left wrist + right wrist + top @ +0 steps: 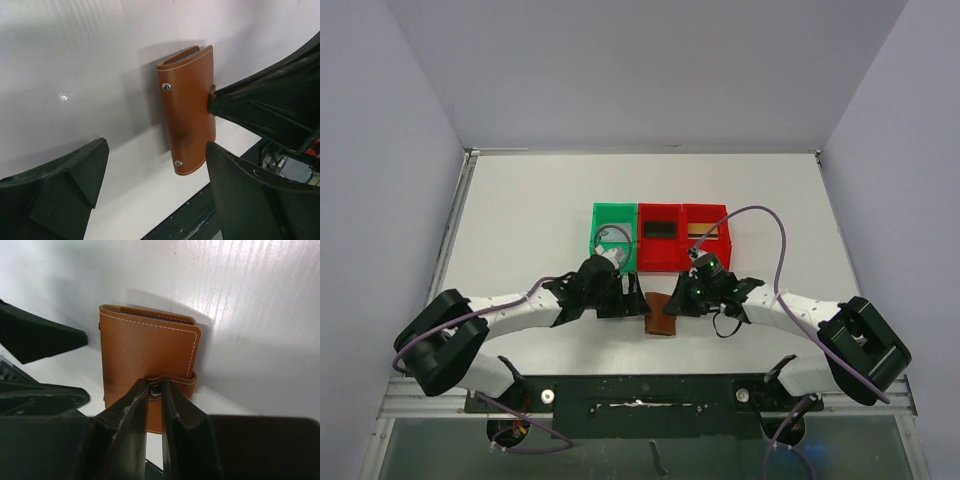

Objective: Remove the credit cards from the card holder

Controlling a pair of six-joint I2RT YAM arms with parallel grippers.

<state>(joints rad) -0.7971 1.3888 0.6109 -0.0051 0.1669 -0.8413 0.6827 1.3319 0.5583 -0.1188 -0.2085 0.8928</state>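
The closed brown leather card holder [147, 355] sits on the white table [520, 220] between the two hands, on the near side of the red bins [682, 237]. The right hand [155, 387] is clenched on its small side tab [172, 381]. The left hand [157, 150] stands spread wide beside the holder, grasping nothing.

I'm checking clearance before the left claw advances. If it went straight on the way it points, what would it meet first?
Most likely the closed brown wallet, which sits ahead between the fingers of the open left claw, its tab pinched by the right claw. Depth is hard to judge.
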